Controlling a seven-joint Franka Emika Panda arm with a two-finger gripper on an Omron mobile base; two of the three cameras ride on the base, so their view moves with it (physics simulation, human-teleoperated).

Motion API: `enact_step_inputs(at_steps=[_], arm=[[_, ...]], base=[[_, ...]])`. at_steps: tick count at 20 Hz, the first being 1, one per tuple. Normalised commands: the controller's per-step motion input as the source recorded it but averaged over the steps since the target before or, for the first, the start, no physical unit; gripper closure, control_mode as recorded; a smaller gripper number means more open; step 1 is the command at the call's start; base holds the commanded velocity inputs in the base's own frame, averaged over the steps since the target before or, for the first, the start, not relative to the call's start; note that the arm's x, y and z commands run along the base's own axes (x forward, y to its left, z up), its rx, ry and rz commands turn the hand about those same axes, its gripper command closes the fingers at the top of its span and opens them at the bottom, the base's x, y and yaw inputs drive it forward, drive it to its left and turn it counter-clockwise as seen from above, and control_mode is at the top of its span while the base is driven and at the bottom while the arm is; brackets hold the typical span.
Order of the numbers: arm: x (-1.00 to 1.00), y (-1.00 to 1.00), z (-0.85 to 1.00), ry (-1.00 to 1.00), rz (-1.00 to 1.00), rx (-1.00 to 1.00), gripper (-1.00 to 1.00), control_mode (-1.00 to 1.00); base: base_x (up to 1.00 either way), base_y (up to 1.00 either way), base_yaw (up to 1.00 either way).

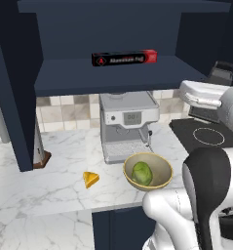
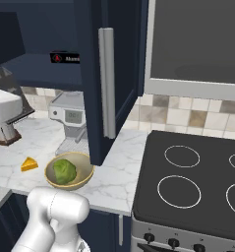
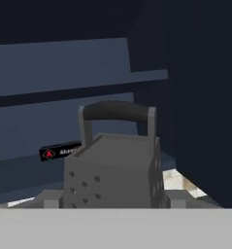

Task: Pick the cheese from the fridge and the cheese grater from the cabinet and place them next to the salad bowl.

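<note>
A long black-and-red box (image 1: 124,58) lies on the inner shelf of the navy wall cabinet (image 1: 113,78) — it carries a red sign and a line of pale lettering that is too blurred to read, though in the hand view the word seems to begin with "A". The grey coffee machine (image 1: 127,124) on the counter has a small display with faint digits — they cannot be made out.

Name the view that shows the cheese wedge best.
The left base view: the cheese lies unobstructed on the marble counter, left of the salad bowl. The right base view shows it smaller, near the frame's left edge.
</note>
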Motion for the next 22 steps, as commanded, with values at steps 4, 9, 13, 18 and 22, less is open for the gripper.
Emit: enact_step_inputs(at_steps=[4, 9, 13, 18, 22], arm=[[-0.5, 0.3, -0.42, 0.0, -0.02, 0.01, 1.0, -1.0], [-0.39, 0.01, -0.43, 0.0, 0.0, 0.03, 1.0, -1.0], [-0.15, 0.14, -0.53, 0.01, 0.0, 0.02, 1.0, -1.0], [0.0, 0.25, -0.57, 0.03, 0.0, 0.02, 1.0, -1.0], [0.0, 0.26, -0.44, 0.0, 0.0, 0.0, 1.0, -1.0]], base=[[0.0, 0.0, 0.0], [0.0, 0.0, 0.0], [0.0, 0.0, 0.0], [0.0, 0.0, 0.0], [0.0, 0.0, 0.0]])
